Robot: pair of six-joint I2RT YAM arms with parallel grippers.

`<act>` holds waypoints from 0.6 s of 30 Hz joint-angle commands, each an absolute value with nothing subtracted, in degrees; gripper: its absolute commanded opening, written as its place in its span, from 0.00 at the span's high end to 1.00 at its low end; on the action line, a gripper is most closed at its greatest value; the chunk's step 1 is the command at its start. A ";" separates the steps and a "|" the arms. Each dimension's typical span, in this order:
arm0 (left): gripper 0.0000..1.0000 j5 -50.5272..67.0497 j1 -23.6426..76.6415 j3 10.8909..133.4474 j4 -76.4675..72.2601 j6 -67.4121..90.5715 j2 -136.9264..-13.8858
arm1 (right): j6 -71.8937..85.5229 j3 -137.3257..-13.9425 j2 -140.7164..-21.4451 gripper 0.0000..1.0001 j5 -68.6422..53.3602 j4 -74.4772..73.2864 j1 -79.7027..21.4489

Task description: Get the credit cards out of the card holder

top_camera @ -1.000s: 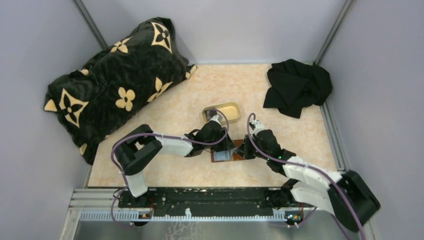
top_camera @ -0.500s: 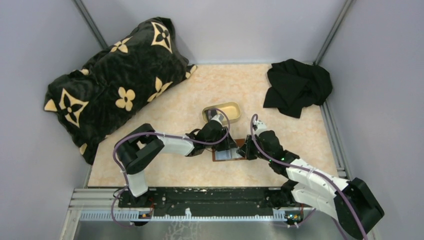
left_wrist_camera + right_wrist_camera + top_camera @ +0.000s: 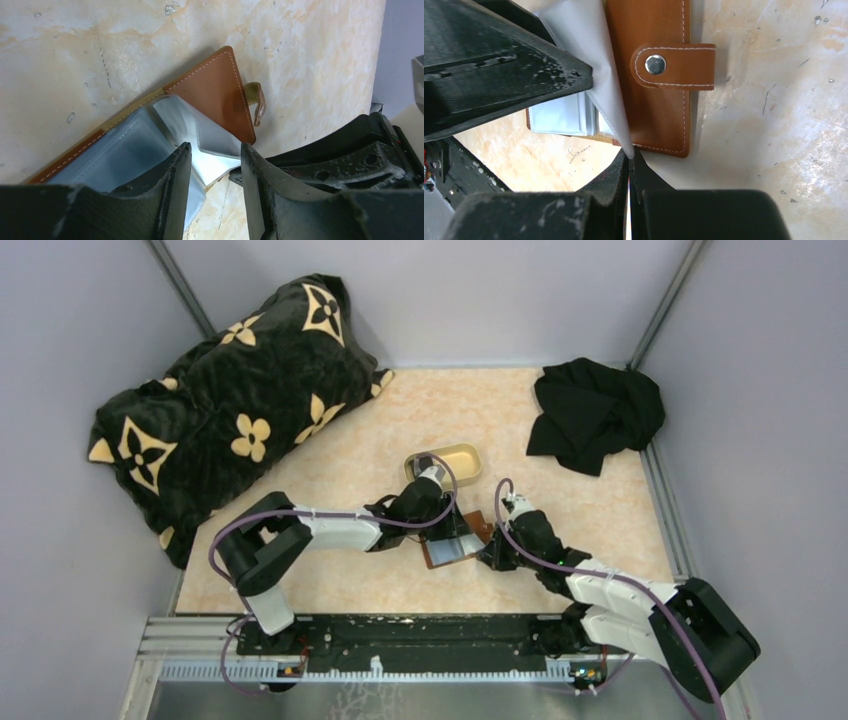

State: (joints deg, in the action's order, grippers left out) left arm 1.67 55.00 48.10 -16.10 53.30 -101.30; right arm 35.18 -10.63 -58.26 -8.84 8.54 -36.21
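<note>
The card holder [image 3: 445,550] lies open on the beige table, brown outside [image 3: 659,110] and pale blue-grey inside [image 3: 120,150]. Its snap strap [image 3: 674,65] sticks out to one side. A pale plastic sleeve of the holder is folded over, and its corner [image 3: 220,167] passes the holder's edge. My right gripper [image 3: 630,152] is shut on that corner, just right of the holder [image 3: 487,552]. My left gripper [image 3: 216,146] stands open above the blue-grey inside, with the sleeve's edge in the gap and nothing clamped [image 3: 458,532].
A tan oval tray [image 3: 468,454] sits just behind the holder, its left end hidden by my left wrist. A black patterned pillow [image 3: 230,400] fills the far left. A black cloth [image 3: 595,410] lies at the far right corner. Grey walls close in the table.
My left gripper's jaws have spread a little. The right arm has shifted toward the front and lower beside the holder. The holder has turned slightly, its brown corner now pointing back-right.
</note>
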 commanded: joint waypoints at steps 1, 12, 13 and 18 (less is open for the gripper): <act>0.51 0.01 55.29 50.04 -12.34 50.09 -97.91 | 34.87 -13.15 -58.62 1.00 -8.65 11.27 -36.30; 0.51 -0.21 55.29 52.15 -12.88 49.47 -101.73 | 36.48 -17.13 -59.23 1.00 -15.89 13.54 -36.30; 0.51 -0.26 55.22 52.50 -12.72 49.37 -102.18 | 36.45 -17.28 -58.94 1.00 -15.86 13.20 -36.35; 0.51 0.20 55.20 54.10 -12.35 48.74 -103.24 | 35.54 -17.76 -59.20 1.00 -13.51 12.05 -36.30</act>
State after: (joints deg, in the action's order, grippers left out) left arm 0.21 54.98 52.01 -12.80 50.09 -102.35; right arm 36.07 -15.09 -59.42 -14.48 10.85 -36.21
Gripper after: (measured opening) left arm 0.495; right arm 0.004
